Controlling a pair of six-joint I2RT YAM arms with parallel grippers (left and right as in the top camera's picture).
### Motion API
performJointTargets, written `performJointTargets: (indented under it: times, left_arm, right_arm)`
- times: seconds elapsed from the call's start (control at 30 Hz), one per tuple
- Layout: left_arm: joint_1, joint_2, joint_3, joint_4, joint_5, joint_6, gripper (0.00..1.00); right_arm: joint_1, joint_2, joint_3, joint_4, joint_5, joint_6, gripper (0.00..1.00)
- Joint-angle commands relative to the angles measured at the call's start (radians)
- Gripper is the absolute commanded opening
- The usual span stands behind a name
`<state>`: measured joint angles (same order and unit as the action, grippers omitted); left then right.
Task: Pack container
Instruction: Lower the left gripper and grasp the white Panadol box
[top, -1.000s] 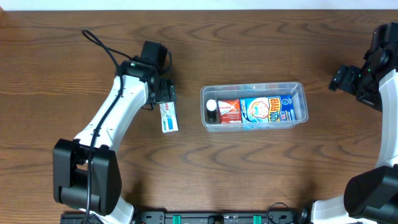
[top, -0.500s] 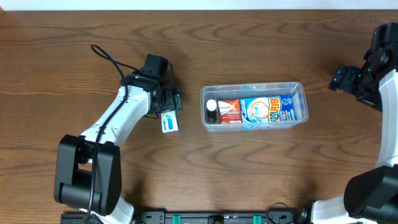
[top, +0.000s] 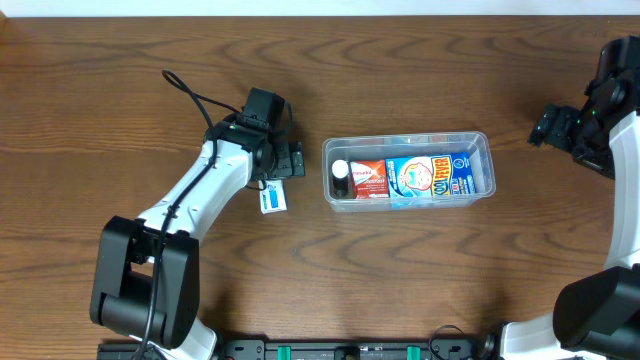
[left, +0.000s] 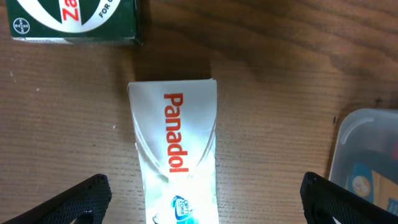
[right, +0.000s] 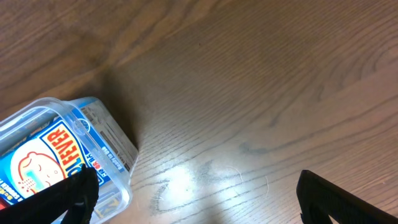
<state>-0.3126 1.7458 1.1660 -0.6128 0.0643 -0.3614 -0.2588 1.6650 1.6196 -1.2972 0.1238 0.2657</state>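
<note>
The container (top: 405, 138) is a clear tub at the table's middle. It holds a small white-capped bottle (top: 341, 172), a red box (top: 368, 178) and a blue Cool Fever box (top: 430, 175). My left gripper (top: 285, 165) is open just left of the container, above a white and blue Panadol box (top: 272, 197) that lies flat on the table. In the left wrist view the Panadol box (left: 177, 149) lies between my spread fingers (left: 205, 211), with the container's corner (left: 367, 155) at the right. My right gripper (top: 550, 125) is open and empty, right of the container; its fingers (right: 199, 199) show over bare wood.
A dark green box (left: 74, 18) lies just beyond the Panadol box in the left wrist view; it is hidden under the arm in the overhead view. The container's end (right: 118, 140) and the Cool Fever box (right: 43, 155) show at the left of the right wrist view.
My left arm has swung right toward the container and now covers the top of the Panadol box. The right arm has not moved.
</note>
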Motion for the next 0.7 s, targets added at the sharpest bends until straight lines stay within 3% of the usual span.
performJointTargets:
  times: [0.0, 0.27, 0.67]
  left_arm:
    - [0.002, -0.001, -0.013, 0.017, -0.009, 0.01, 0.98]
    - [0.002, 0.0, -0.056, 0.051, -0.103, 0.01, 0.99]
    - [0.002, 0.0, -0.072, 0.084, -0.106, 0.01, 0.97]
  right_arm:
    - [-0.008, -0.002, 0.0, 0.0, 0.003, -0.013, 0.99]
    - [-0.008, -0.002, 0.0, 0.0, 0.003, -0.013, 0.99]
    - [-0.008, -0.002, 0.0, 0.0, 0.003, -0.013, 0.99]
